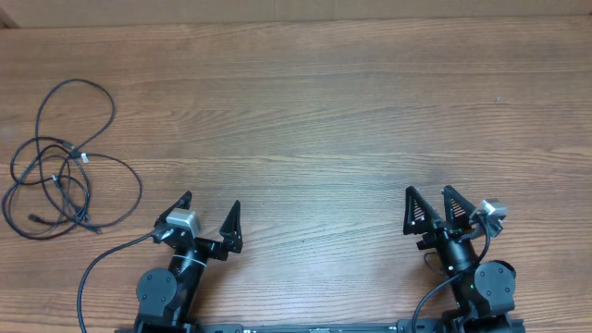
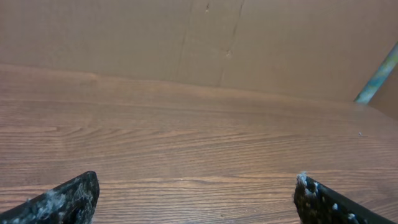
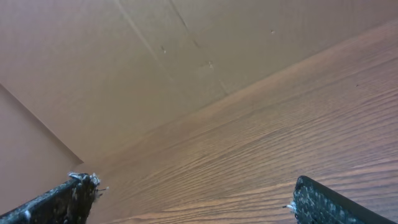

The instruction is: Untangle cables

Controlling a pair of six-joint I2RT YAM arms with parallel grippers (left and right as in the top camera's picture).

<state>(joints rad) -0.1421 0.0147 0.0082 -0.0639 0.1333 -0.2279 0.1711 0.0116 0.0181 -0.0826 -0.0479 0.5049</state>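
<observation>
The cables (image 1: 65, 176) lie as a tangle of thin black loops on the wooden table at the far left of the overhead view, with small plug ends among the strands. My left gripper (image 1: 209, 207) stands open near the front edge, to the right of the tangle and apart from it. At the front right my right gripper (image 1: 429, 196) is open as well, far from the cables. Both wrist views show only bare wood between the spread fingertips (image 2: 74, 196) (image 3: 320, 199); no cable appears in them.
A brown cardboard wall (image 2: 205, 37) rises along the far edge of the table (image 1: 314, 102). A strip of blue-green tape runs up the wall's corner at the right of the left wrist view. Thick black wires run from the arm bases (image 1: 97, 268) at the front.
</observation>
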